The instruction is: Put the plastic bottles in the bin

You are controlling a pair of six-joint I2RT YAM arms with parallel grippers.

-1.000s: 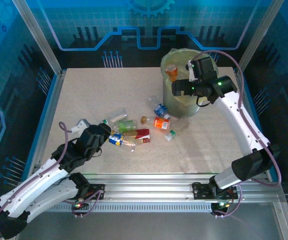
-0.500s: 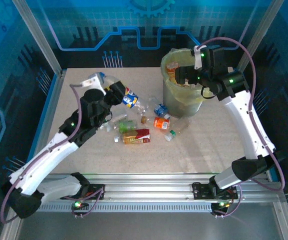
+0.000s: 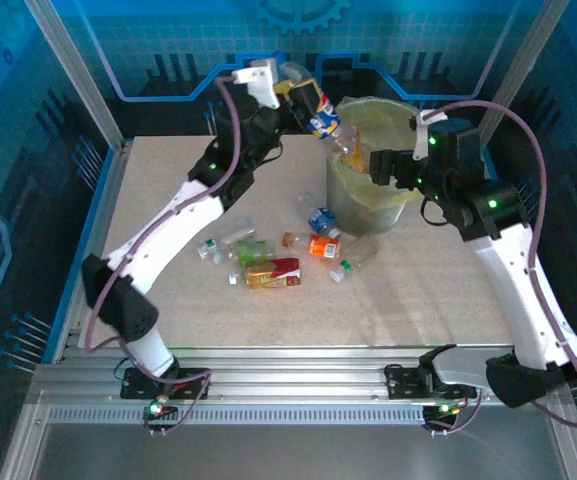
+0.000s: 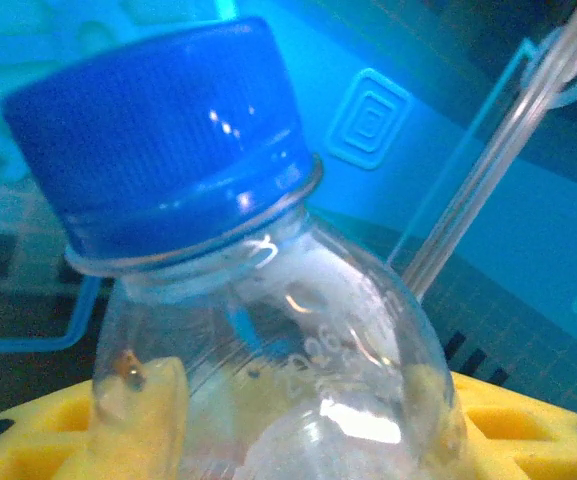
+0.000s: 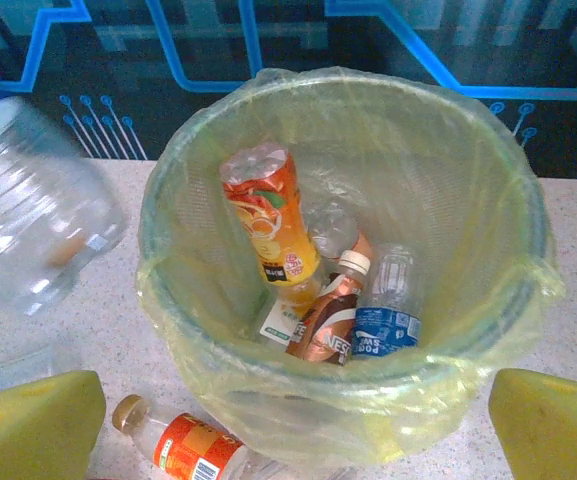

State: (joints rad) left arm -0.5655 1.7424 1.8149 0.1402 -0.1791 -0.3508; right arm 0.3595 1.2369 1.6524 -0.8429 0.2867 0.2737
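The left pincer (image 3: 301,97) is clamped on a clear bottle (image 3: 321,112) with a blue cap (image 4: 168,140) and a blue-and-yellow label. It holds the bottle high in the air, just off the far left rim of the bin (image 3: 366,205). From where I stand, the bottle leans toward the opening but is not fully over it (the right wrist camera has it beside the rim, not above the bag). I'd carry it further right, over the middle, before letting go, or it may clip the folded bag edge and bounce out. The right pincer (image 3: 382,165), jaws wide apart and holding nothing, hovers above the bin's near right side and should stay out of the drop path. Several binned bottles (image 5: 268,225) lie inside; loose bottles (image 3: 271,270) wait on the surface (image 3: 168,200), near left of the bin.
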